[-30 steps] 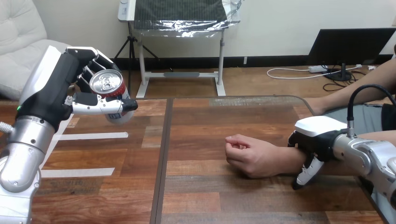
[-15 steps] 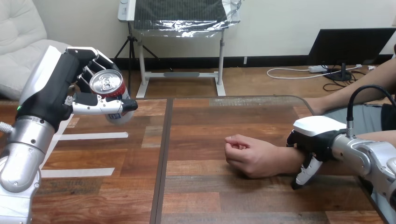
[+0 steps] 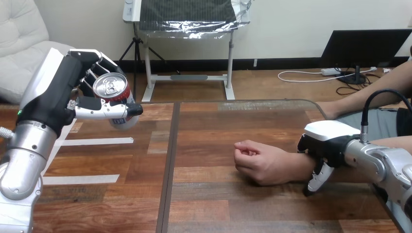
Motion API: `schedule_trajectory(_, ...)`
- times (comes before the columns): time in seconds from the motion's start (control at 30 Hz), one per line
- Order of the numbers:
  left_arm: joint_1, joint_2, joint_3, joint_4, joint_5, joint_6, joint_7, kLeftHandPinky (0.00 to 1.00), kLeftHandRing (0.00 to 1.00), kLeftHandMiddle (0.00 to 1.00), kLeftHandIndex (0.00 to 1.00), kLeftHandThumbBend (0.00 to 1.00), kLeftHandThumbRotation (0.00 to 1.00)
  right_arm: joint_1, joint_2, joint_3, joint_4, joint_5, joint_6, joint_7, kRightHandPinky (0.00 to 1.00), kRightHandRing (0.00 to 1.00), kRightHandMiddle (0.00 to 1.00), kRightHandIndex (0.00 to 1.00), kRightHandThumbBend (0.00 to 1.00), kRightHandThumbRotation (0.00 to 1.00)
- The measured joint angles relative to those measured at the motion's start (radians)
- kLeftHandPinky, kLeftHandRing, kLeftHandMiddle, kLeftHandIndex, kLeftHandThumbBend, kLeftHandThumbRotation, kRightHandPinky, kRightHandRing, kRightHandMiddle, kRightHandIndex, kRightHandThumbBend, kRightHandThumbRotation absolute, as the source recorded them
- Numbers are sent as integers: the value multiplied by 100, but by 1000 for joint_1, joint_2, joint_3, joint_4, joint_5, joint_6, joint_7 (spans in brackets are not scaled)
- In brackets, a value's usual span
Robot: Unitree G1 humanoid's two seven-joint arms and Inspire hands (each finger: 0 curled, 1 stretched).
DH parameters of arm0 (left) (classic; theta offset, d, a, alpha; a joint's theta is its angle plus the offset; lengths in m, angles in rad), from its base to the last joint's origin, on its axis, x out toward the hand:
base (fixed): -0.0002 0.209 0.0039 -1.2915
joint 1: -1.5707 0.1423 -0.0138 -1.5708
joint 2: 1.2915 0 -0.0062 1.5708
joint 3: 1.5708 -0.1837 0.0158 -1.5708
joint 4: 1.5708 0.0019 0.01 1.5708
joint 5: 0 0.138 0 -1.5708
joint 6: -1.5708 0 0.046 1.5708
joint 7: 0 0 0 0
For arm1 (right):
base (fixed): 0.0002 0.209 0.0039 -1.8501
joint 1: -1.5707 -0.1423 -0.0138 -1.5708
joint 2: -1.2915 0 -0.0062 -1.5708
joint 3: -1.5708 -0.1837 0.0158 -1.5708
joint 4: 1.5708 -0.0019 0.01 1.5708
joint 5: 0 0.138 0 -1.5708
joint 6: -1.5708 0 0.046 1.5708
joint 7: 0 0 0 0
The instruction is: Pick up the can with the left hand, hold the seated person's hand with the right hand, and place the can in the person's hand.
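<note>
Head view: left robot hand [image 3: 73,92] clamped round the can [image 3: 114,97], raised over the table's [image 3: 204,204] far-left corner. Right robot hand [image 3: 328,141] curled over the person's wrist [image 3: 303,167]; the person's hand [image 3: 260,161] lies fisted mid-table. Recommended: carry the can level and release only onto an opened palm.

No text, number or sign can be read. The can [image 3: 112,88], held up in the left hand [image 3: 58,94], has some markings on its side. They are too small to make out and are partly covered by that hand.
</note>
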Motion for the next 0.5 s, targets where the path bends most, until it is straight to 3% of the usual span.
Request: schedule_trajectory(0.5, 0, -1, 0, 0, -1, 5, -1, 28, 33, 38, 42, 71, 0, 1, 5, -9, 16, 8, -15, -34, 25, 31, 39, 42, 78, 10)
